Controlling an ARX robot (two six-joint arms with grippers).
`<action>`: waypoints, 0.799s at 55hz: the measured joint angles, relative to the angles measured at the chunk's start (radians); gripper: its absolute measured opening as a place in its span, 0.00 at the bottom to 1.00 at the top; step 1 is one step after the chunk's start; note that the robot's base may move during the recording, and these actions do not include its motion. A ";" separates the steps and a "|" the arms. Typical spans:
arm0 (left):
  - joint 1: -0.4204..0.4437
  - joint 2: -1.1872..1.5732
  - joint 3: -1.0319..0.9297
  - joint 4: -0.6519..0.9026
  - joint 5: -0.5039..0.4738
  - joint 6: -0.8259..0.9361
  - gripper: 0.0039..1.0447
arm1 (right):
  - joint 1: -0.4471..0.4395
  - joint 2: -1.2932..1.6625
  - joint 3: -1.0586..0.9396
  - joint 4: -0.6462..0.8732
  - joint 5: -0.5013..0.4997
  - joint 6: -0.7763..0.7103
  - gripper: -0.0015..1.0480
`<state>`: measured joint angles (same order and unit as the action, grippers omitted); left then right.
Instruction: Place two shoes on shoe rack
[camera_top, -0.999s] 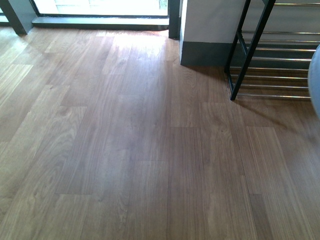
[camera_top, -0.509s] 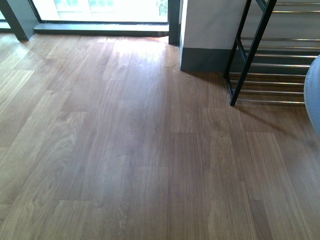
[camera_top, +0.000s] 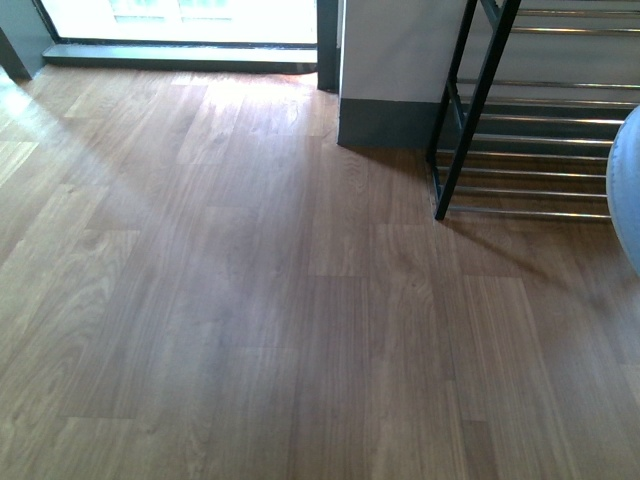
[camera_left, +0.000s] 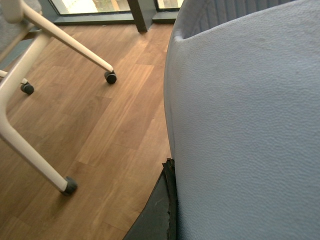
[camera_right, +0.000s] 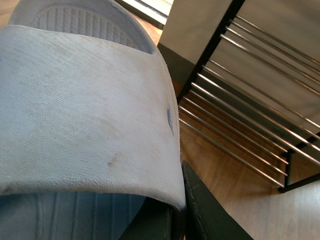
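Shoe rack (camera_top: 472, 110): visible rods bare; right tool (camera_right: 194, 217) clamped on first blue slide (camera_right: 85, 100) held near the rack, left tool (camera_left: 161, 210) seemingly clamped on second blue slide (camera_left: 240, 125) above the floor (camera_left: 100, 125); both placements outstanding

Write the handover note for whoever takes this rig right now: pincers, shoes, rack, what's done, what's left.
Left pincer: shut on the left slide, held up over the wooden floor.
Right pincer: shut on the right slide, held up close to the rack but not on it.
Rack: ahead and to the right in the front view; the tiers in view hold no shoe.
Done: both blue slides are lifted.
Left: probably bring each slide over a tier, set it on the rods and release. No sneakers are in view.
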<state>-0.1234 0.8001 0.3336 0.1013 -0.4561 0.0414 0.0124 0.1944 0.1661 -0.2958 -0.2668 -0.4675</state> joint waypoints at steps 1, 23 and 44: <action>-0.001 0.000 0.000 0.000 0.001 0.000 0.02 | 0.000 0.000 0.000 0.000 0.000 0.000 0.02; 0.000 0.000 0.000 0.000 0.003 0.000 0.02 | 0.000 0.000 0.000 0.000 0.001 0.000 0.02; -0.002 0.001 0.000 0.000 0.011 0.000 0.02 | 0.000 0.000 -0.001 0.000 0.010 0.000 0.02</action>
<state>-0.1253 0.8009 0.3332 0.1013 -0.4450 0.0414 0.0120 0.1944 0.1654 -0.2958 -0.2565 -0.4671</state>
